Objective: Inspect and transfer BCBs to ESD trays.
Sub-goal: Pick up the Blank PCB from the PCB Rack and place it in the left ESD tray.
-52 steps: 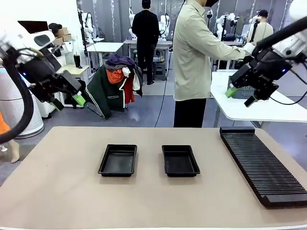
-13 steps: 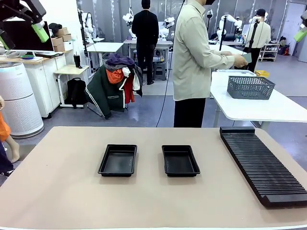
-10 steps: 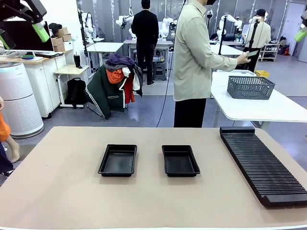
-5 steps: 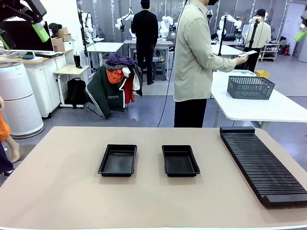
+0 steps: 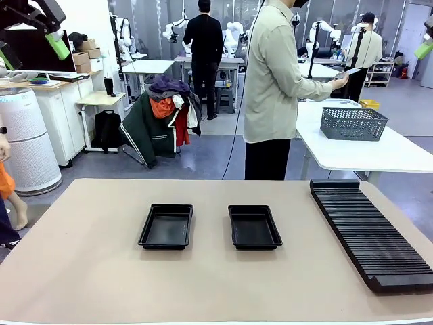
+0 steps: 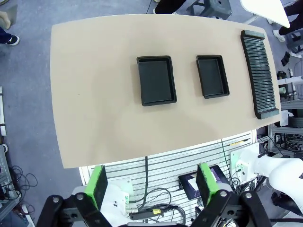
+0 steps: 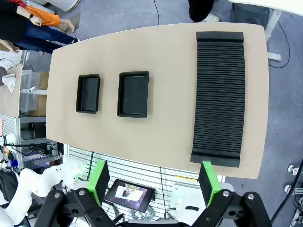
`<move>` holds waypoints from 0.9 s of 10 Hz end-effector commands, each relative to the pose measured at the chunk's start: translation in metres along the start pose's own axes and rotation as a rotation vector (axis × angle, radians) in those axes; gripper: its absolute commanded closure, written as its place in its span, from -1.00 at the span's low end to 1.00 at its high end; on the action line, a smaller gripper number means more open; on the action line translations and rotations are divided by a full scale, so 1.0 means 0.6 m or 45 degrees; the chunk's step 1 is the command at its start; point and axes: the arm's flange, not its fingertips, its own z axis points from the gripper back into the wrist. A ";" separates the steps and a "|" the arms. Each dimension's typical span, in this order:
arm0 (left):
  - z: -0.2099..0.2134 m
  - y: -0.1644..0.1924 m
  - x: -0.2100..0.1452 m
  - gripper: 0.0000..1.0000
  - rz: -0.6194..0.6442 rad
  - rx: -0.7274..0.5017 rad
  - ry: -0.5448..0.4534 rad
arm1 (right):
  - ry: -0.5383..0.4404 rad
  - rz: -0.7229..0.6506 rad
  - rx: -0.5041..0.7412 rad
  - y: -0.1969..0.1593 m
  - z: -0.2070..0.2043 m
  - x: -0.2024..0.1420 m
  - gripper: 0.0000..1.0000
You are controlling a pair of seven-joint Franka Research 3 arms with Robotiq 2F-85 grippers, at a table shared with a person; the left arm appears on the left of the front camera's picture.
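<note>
Left gripper (image 6: 151,182) and right gripper (image 7: 154,182) are hanging high, jaws spread, above two empty ESD trays (image 5: 165,246). Beyond the table (image 5: 88,271), on the right gripper's side, the person's hand (image 5: 342,80) is holding a thin board (image 5: 353,71), likely a BCB.

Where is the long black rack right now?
In the front view the rack lies on the right side of the table, running from the far edge toward the robot, just right of the right-hand tray.

The left hand (image 6: 151,185) is black with green pads (image 6: 98,187).
</note>
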 end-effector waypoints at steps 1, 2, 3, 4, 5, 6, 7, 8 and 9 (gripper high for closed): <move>-0.001 0.003 0.000 -1.00 0.007 0.001 0.001 | 0.000 0.001 0.000 0.001 0.000 0.000 -1.00; -0.001 0.003 0.000 -1.00 0.007 0.001 0.001 | 0.000 0.001 0.000 0.001 0.000 0.000 -1.00; -0.001 0.003 0.000 -1.00 0.007 0.001 0.001 | 0.000 0.001 0.000 0.001 0.000 0.000 -1.00; -0.001 0.003 0.000 -1.00 0.007 0.001 0.001 | 0.000 0.001 0.000 0.001 0.000 0.000 -1.00; -0.001 0.003 0.000 -1.00 0.007 0.001 0.001 | 0.000 0.001 0.000 0.001 0.000 0.000 -1.00; -0.001 0.003 0.000 -1.00 0.007 0.001 0.001 | 0.000 0.001 0.000 0.001 0.000 0.000 -1.00; -0.001 0.003 0.000 -1.00 0.007 0.001 0.001 | 0.000 0.001 0.000 0.001 0.000 0.000 -1.00; -0.001 0.003 0.000 -1.00 0.007 0.001 0.001 | 0.000 0.001 0.000 0.001 0.000 0.000 -1.00; -0.001 0.003 0.000 -1.00 0.007 0.001 0.001 | 0.000 0.001 0.000 0.001 0.000 0.000 -1.00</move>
